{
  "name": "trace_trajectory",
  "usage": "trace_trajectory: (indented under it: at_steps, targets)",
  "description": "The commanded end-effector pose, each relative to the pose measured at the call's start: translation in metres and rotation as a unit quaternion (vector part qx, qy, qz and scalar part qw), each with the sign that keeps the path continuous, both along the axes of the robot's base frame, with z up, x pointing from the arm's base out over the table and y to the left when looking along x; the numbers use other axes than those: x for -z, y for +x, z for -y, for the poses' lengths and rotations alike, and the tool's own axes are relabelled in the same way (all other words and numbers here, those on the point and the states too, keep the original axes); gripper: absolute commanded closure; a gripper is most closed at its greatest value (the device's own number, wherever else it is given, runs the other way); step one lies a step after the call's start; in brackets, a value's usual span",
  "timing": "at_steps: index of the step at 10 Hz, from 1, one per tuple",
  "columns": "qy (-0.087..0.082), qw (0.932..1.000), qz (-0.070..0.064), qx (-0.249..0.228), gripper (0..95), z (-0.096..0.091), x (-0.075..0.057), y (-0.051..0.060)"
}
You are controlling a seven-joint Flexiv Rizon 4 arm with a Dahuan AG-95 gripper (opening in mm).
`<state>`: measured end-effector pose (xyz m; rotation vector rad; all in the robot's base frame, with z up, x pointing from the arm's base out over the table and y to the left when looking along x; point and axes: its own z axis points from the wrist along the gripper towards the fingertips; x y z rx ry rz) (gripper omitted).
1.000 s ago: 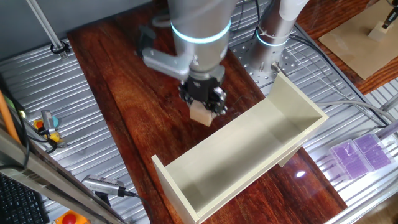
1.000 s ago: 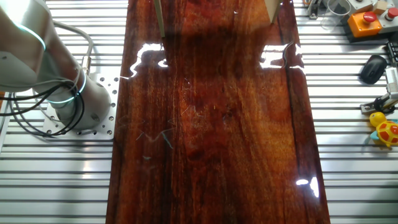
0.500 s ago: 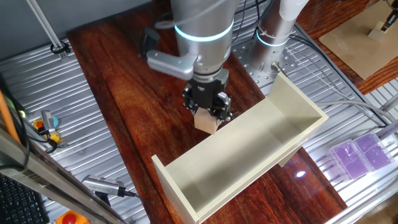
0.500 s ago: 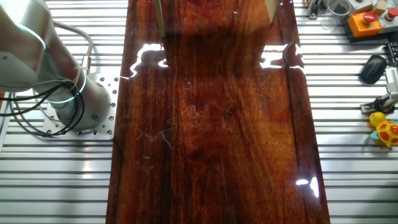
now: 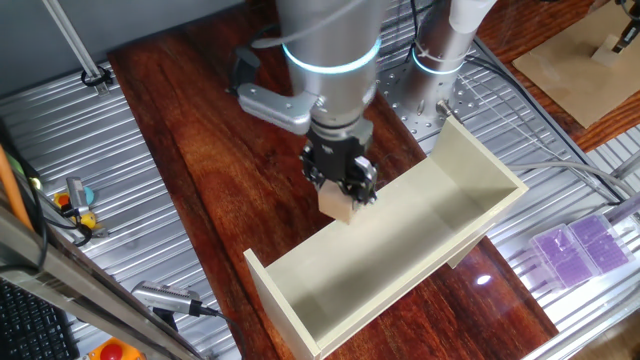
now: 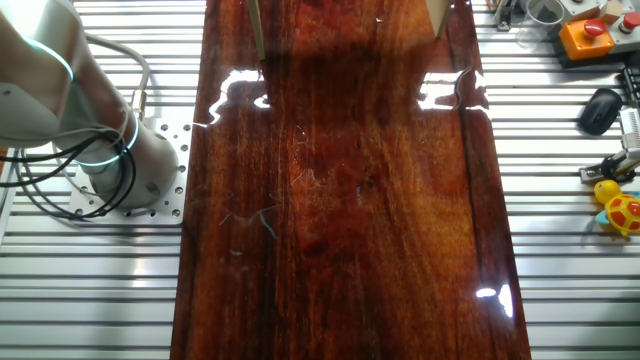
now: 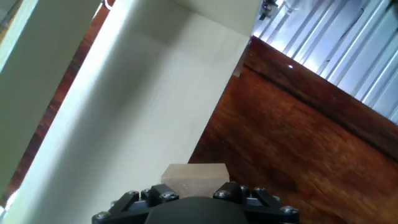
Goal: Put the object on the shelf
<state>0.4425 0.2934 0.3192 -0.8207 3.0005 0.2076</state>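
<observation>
Gripper (image 5: 340, 190), in one fixed view, pinches the tan cube (image 5: 338, 205) and holds it above the far long edge of the cream shelf (image 5: 400, 250), whose open interior holds nothing and has bare wooden tabletop (image 5: 190, 130) to its left. From the other fixed view the robot base (image 6: 120, 160) and the polished tabletop (image 6: 350, 200) show. Hand view places the cube (image 7: 194, 180) at the bottom edge, over the shelf's (image 7: 124, 112) long rim, dark tabletop (image 7: 298, 143) to the right.

Cube (image 5: 338, 204) in gripper (image 5: 340, 197) above shelf's (image 5: 400, 255) rear edge (shelf on table (image 5: 200, 150))
</observation>
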Motion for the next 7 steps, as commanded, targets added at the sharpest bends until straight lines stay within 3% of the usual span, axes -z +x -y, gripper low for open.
trace_trajectory:
  at_steps: [1,5,7]
  targets:
    - [0.002,0.9998,0.002,0.022,95.0,-0.013,0.007,0.001]
    - [-0.006,0.9990,0.000,0.044,95.0,-0.041,0.012,0.002]
    - [-0.010,0.9991,-0.001,0.041,95.0,-0.044,0.012,0.002]
